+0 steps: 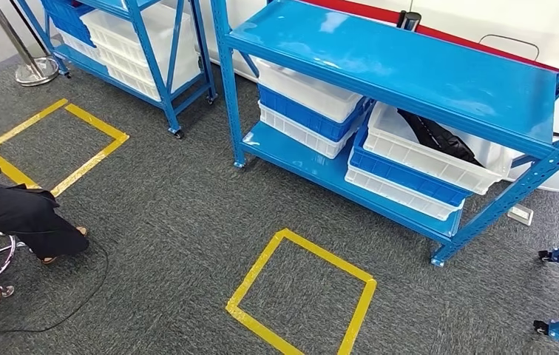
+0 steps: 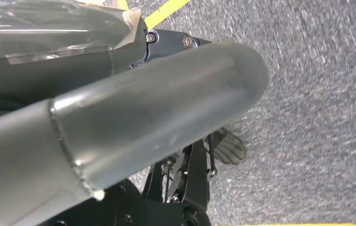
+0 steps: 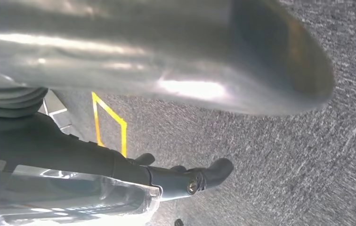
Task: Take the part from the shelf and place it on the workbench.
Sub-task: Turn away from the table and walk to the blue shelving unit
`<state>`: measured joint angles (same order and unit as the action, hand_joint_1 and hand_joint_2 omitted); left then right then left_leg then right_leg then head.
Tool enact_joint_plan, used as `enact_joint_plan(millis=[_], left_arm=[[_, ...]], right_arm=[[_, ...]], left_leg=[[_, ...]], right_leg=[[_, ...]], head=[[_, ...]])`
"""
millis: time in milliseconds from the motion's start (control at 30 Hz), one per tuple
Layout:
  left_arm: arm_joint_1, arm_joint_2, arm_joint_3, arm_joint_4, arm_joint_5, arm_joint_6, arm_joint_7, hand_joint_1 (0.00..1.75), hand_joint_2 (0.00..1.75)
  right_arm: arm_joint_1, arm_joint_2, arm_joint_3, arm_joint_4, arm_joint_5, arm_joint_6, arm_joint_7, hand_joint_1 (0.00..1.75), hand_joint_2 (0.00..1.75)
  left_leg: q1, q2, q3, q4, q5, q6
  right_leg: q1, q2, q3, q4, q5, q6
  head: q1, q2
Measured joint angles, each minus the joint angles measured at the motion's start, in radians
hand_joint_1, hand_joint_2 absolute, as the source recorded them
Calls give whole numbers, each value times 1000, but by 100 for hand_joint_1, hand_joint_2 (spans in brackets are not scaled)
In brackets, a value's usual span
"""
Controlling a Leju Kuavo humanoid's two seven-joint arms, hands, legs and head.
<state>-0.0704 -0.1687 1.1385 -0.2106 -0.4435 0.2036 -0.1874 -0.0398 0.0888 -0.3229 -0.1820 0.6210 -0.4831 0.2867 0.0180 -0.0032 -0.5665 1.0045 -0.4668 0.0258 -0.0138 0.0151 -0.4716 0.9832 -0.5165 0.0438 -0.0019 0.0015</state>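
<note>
Grey carpet (image 1: 165,222) covers the whole floor. On it, to the right and far side, stands a large blue shelf (image 1: 402,66) with a bare top deck and a lower deck carrying stacked white and blue bins (image 1: 313,111). In the right-hand top white bin (image 1: 424,151) on that lower deck lies a long black part (image 1: 439,137), tilted, one end against the bin's far wall. A second blue shelf (image 1: 143,52) stands at the far left, also loaded with white bins. Nearer, a yellow tape square (image 1: 302,292) is marked on the carpet in front of the large shelf, and another tape square (image 1: 55,148) lies to the left. At the left edge a person in dark clothes (image 1: 18,218) sits on a wheeled stool.

The left hand (image 2: 119,117) hangs over the carpet with nothing in it, but how far its fingers are spread I cannot tell. The right hand (image 3: 185,179) also hangs over the carpet, its dark fingers curled slightly and holding nothing.
</note>
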Motion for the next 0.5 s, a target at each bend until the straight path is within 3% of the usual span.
enact_joint_plan(millis=[67, 167, 200, 233, 267, 300, 333, 400, 467, 500], left_arm=[[1, 1, 0, 0, -3, -5, -1, 0, 0], [1, 3, 0, 0, -8, -11, -2, 0, 0], [2, 3, 0, 0, -10, -13, -2, 0, 0], [2, 3, 0, 0, -11, -14, -2, 0, 0], [3, 3, 0, 0, -13, -15, -3, 0, 0], [4, 3, 0, 0, -14, -16, -3, 0, 0], [4, 3, 0, 0, -16, -16, -4, 0, 0], [3, 4, 0, 1, -17, -17, -7, 0, 0], [3, 4, -1, 2, -18, -18, -10, 0, 0], [3, 4, -1, 2, -18, -19, -10, 0, 0]], right_arm=[[-1, 0, -1, 0, -1, 0, -1, 0, 0], [-1, 0, -4, 0, -3, 0, -5, 0, 0], [1, 0, -5, 0, -5, 0, -6, 0, 0], [4, -1, -7, 0, -7, -1, -8, 0, 0], [6, -1, -9, 0, -9, -1, -9, 0, 0], [7, -1, -10, 0, -11, -1, -12, 0, 0], [8, -2, -12, 0, -12, -1, -14, 0, 0], [7, -3, -16, 0, -14, -2, -18, 0, 0], [8, -4, -20, 0, -15, -2, -19, 0, 0], [9, -4, -21, 0, -15, -2, -20, 0, 0]], left_leg=[[-1, 1, 13, -5, -2, 17], [-7, 2, 23, -6, -13, 30], [-10, 2, 27, -6, -18, 32], [-13, 1, 34, -6, -23, 33], [-16, -1, 42, -6, -29, 32], [-18, -1, 52, -6, -36, 31], [-20, -1, 61, -6, -43, 30], [-19, 0, 72, -9, -57, 20], [-19, 1, 80, -2, -56, 6], [-19, 2, 84, 5, -57, -1]], right_leg=[[-2, -3, -20, 49, -22, 2], [-3, -5, -132, 231, -89, -8], [-2, -5, -164, 270, -95, -4], [-1, -5, -179, 273, -83, 2], [1, -5, -175, 240, -56, 9], [4, -6, -156, 174, -16, 14], [8, -9, -136, 110, 19, 11], [21, -16, -115, 33, 37, -13], [30, -18, -107, 15, 23, -42], [25, -17, -92, 6, 32, -51]], head=[[2, 0], [8, 0], [9, 0], [10, 0], [11, 0], [11, 0], [11, 0], [9, 0], [10, 0], [11, 0]])
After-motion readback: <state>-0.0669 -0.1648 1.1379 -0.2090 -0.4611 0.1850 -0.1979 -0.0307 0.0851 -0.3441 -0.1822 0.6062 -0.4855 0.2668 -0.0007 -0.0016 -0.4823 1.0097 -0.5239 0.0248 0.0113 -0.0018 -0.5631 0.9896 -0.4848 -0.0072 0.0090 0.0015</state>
